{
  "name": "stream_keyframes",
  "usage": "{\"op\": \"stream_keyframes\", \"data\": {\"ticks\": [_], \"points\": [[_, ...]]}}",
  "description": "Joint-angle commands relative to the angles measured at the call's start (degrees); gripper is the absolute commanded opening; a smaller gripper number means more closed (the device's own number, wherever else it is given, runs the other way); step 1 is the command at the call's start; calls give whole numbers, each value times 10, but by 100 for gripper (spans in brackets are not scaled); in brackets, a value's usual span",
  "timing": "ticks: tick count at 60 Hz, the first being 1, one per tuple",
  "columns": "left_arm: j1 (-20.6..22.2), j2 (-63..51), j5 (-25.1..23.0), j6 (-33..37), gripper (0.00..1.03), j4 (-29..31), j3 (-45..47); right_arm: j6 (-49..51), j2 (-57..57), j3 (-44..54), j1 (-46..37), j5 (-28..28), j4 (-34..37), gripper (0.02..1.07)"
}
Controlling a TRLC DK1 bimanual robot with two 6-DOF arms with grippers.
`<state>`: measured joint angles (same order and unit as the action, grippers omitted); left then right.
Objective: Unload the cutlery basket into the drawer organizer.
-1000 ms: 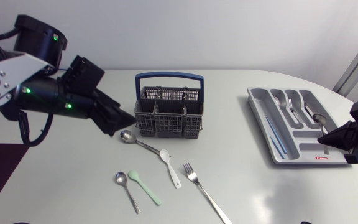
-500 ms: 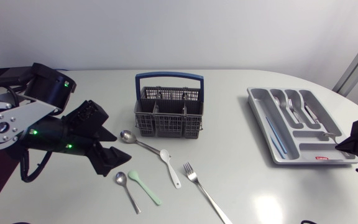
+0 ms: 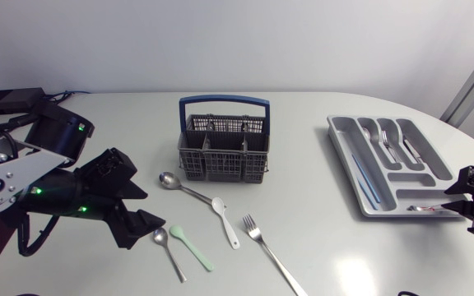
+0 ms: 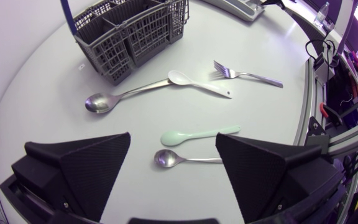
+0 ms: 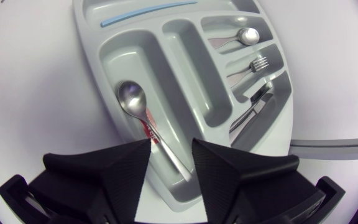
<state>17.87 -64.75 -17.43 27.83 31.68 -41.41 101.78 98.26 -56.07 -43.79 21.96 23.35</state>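
- While the basket [image 3: 223, 140] stands near the middle of the table with no handles showing above its rim, five pieces lie loose on the tabletop around its 6 o'clock. The remaining work looks to be out there, not inside it.
- Closest in, the big metal spoon [image 3: 179, 187] lies at the basket's 7 o'clock, its bowl just beside the basket's foot. The white spoon [image 3: 225, 222] lies at the end of its handle, and the fork [image 3: 271, 255] lies farther out at 5 o'clock.
- Farther out at 7 o'clock, the mint spoon [image 4: 197, 134] and the small metal spoon [image 4: 179, 159] lie side by side, apart from the rest.
- My left gripper [image 3: 142, 222] hangs low at the small metal spoon, fingers spread wide. The wrist view shows that spoon between the fingers, untouched. I take this as lining up for a pick. The spoon is thin and flat on the table, so the fingertips would have to come right down to the surface.
- At the basket's 3 o'clock, well apart, the tray [image 5: 185, 74] holds a spoon, a fork and a knife in its long slots.
- Another spoon [image 5: 132, 99] rests in the crosswise slot at the tray's near end, which I take as already set down.
- My right gripper [image 5: 171, 144] sits at the tray's 5 o'clock corner, fingers parted, with that spoon's handle running under the gap, not pinched.
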Motion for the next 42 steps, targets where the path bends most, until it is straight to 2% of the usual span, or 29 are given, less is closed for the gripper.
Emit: {"op": "stream_keyframes", "data": {"ticks": [1,14,26,32,36,42], "points": [[-13,9,3,23,97,8,17,-40,-37,4,5,12,4,89],[-44,8,3,63,97,5,35,-100,-141,57,48,49,64,89],[-73,-70,-4,121,97,15,30,-163,-248,147,123,56,67,89],[-98,-136,-39,135,96,14,11,-206,-309,191,172,56,68,89],[-113,-182,-63,137,91,14,-6,-234,-352,217,205,56,68,89],[-119,-239,-88,137,90,14,-29,-277,-403,248,255,50,76,91]]}}
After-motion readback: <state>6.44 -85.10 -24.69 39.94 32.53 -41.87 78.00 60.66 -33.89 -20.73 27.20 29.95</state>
